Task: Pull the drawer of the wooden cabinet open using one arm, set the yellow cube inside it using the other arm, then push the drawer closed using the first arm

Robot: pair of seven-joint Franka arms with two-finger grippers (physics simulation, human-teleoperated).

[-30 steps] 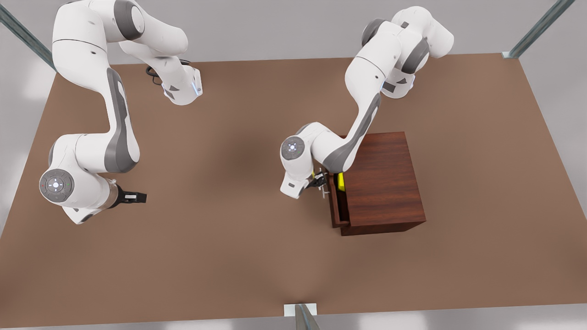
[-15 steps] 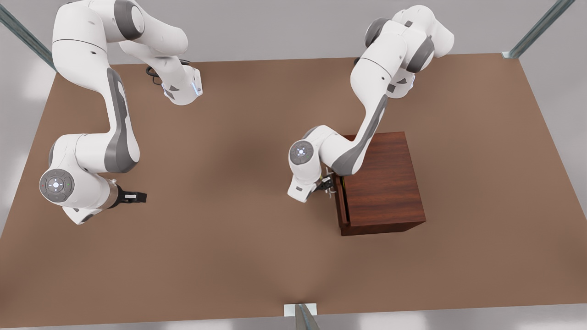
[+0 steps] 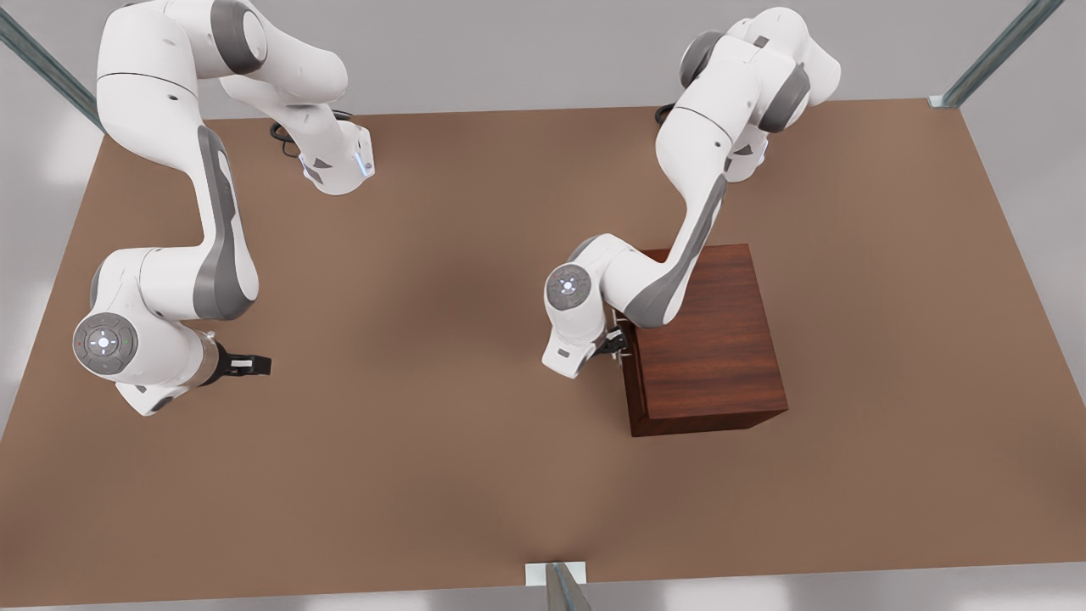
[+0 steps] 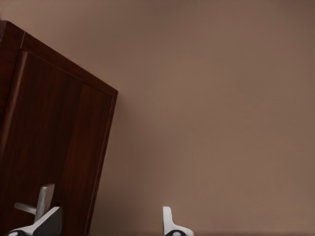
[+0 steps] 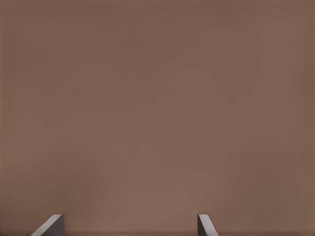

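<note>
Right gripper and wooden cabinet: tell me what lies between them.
Bare brown table in the front view, then the left arm's wrist and left gripper at the drawer front of the wooden cabinet. The right gripper waits, open.

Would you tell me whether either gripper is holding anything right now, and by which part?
Nothing is held. The left gripper is open at the drawer front beside its handle; the right gripper waits open over the table.

The drawer (image 3: 629, 373) front's upper part hides behind the arm.

No readable text, labels or numbers appear anywhere.
</note>
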